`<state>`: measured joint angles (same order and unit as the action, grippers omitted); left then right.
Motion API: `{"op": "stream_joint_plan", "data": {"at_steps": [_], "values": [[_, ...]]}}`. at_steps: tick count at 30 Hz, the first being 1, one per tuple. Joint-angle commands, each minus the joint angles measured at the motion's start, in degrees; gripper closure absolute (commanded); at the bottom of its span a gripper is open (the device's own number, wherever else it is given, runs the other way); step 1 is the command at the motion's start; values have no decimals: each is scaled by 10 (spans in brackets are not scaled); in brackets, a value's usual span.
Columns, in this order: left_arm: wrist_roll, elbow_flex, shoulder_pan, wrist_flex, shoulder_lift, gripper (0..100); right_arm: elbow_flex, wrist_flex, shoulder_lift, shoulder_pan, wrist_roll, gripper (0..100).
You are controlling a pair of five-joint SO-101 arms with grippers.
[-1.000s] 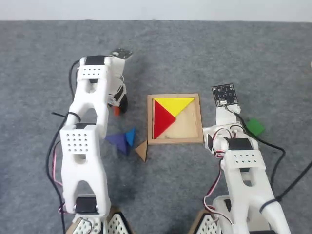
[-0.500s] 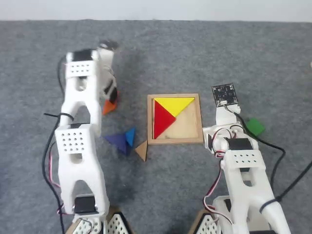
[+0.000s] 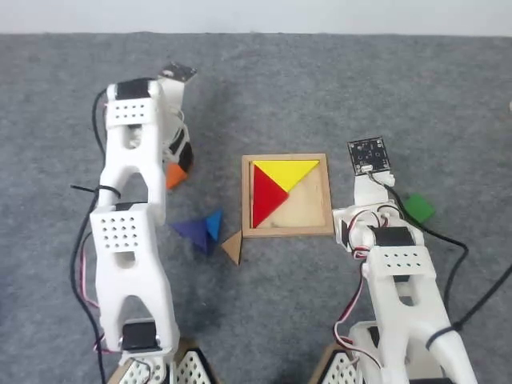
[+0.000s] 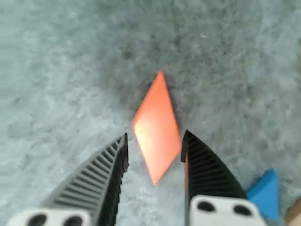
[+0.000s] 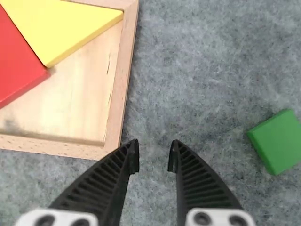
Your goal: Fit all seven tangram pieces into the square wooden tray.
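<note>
Left gripper (image 4: pixel 154 146) has shifted farther from the square wooden tray (image 3: pixel 288 232) with the flat orange parallelogram piece (image 4: pixel 156 129), released jaws straddling it at the tray's 9 o'clock; right gripper (image 5: pixel 153 157) released, empty, at the tray's 4 o'clock.

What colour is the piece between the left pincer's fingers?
Orange piece, best in the left wrist view.

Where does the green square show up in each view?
High view: the green square lies on the table, right of the wooden tray.
Right wrist view: the green square lies off to one side of the right gripper, untouched.
Shared landmark: the wooden tray.
</note>
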<state>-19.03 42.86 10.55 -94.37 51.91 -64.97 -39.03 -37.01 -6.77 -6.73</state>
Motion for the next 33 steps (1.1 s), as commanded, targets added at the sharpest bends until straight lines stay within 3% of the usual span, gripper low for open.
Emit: {"op": "stream_joint_plan", "data": {"at_steps": [1,11,18,24,33], "values": [[12,-21,-5,36,-11,814,4,11,-22,8,-6,891],[18,-43,-5,39,18,821,4,11,-22,8,-6,891],[15,-1,-17,-6,33,961,4,10,-26,8,-6,891],[20,8,-42,-33,31,969,4,6,-29,27,-6,891],[95,80,-76,-63,0,970,7,9,-29,48,-3,891]]}}
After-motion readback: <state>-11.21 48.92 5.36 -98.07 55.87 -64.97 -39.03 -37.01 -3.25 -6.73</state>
